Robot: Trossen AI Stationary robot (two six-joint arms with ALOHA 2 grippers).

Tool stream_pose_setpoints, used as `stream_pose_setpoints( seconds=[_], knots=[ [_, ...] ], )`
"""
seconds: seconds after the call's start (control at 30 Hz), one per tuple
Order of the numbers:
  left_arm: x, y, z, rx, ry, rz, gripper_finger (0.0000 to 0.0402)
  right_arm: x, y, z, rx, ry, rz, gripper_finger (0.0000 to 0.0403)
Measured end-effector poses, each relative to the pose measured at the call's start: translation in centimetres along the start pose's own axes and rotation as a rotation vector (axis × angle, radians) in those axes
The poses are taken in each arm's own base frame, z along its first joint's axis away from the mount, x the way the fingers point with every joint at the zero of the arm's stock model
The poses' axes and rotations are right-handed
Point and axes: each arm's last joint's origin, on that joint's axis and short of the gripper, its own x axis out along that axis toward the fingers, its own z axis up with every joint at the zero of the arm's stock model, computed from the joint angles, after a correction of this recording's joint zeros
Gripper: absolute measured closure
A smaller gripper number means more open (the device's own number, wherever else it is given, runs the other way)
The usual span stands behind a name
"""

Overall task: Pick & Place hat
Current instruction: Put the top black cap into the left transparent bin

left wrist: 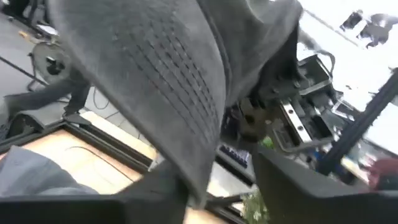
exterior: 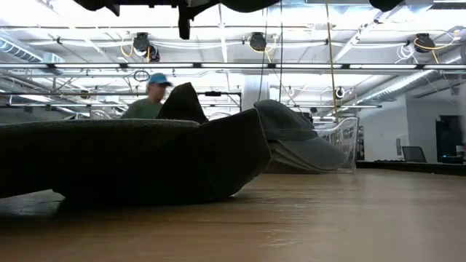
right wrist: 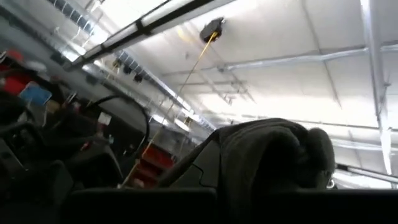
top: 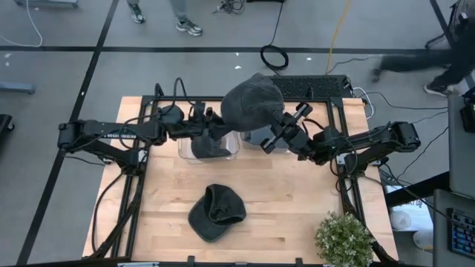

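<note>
Down at table level, a dark hat (exterior: 131,164) sprawls across the near left of the wooden table (exterior: 306,225), brim flat on the boards; behind it to the right grey caps lie stacked in a clear bin (exterior: 342,138); far off, a person (exterior: 151,94) in a blue cap.

Overhead, table-level, two wrist cameras.

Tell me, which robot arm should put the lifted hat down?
Probably the left. In its wrist view, the lifted hat hangs between the left gripper fingers. The right gripper touches it too, so it might help.
</note>
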Motion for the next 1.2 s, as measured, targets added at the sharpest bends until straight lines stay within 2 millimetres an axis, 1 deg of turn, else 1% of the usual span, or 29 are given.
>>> stream_pose_setpoints(
  seconds=[0.03, 0.13, 0.17, 0.27, 0.37, 0.5, 0.63, 0.7, 0.8, 0.9, 1.0, 1.1, 1.2],
  knots=[
    [0.0, 0.0, -0.1, 0.011, 0.020, -0.010, 0.0259, 0.0, 0.1, -0.2, -0.006, 0.018, 0.006, 0.0403],
    [0.0, -0.1, -0.5, 0.042, 0.088, -0.079, 0.0363, 0.1, 0.4, -0.8, -0.041, 0.090, 0.023, 0.0403],
    [-0.1, -0.2, -0.4, 0.041, 0.095, -0.094, 0.0379, 0.1, 0.4, -1.0, -0.053, 0.109, 0.027, 0.0403],
    [-0.7, -0.3, 0.0, 0.048, 0.108, -0.093, 0.0389, 0.1, 0.6, -1.6, -0.054, 0.178, 0.038, 0.0394],
    [-1.9, -0.4, 0.8, 0.065, 0.112, -0.042, 0.0393, 0.0, 1.2, -2.3, -0.087, 0.241, 0.102, 0.0366],
    [-4.5, -0.8, 2.5, 0.103, 0.096, 0.052, 0.0393, -0.5, 2.1, -3.0, -0.113, 0.318, 0.178, 0.0299],
    [-7.9, -1.2, 3.7, 0.121, 0.104, 0.159, 0.0393, -1.0, 2.5, -3.5, -0.054, 0.456, 0.156, 0.0220],
    [-9.4, -1.3, 3.8, 0.106, 0.150, 0.198, 0.0393, -1.4, 2.4, -3.7, -0.032, 0.528, 0.141, 0.0185],
    [-11.6, -1.2, 2.9, 0.051, 0.294, 0.235, 0.0393, -2.1, 1.9, -3.8, 0.011, 0.621, 0.166, 0.0149],
    [-13.0, -1.2, 1.8, -0.009, 0.455, 0.241, 0.0394, -2.6, 1.4, -3.7, 0.097, 0.682, 0.169, 0.0134],
    [-13.6, -1.0, 0.6, -0.030, 0.565, 0.314, 0.0394, -3.0, 1.1, -3.6, 0.144, 0.709, 0.194, 0.0131],
    [-13.6, -0.7, 0.3, -0.047, 0.595, 0.352, 0.0394, -3.0, 1.2, -3.6, 0.180, 0.708, 0.210, 0.0132],
    [-13.7, -1.2, 0.6, -0.079, 0.570, 0.285, 0.0394, -3.0, 1.2, -3.6, 0.183, 0.711, 0.209, 0.0132]
  ],
)
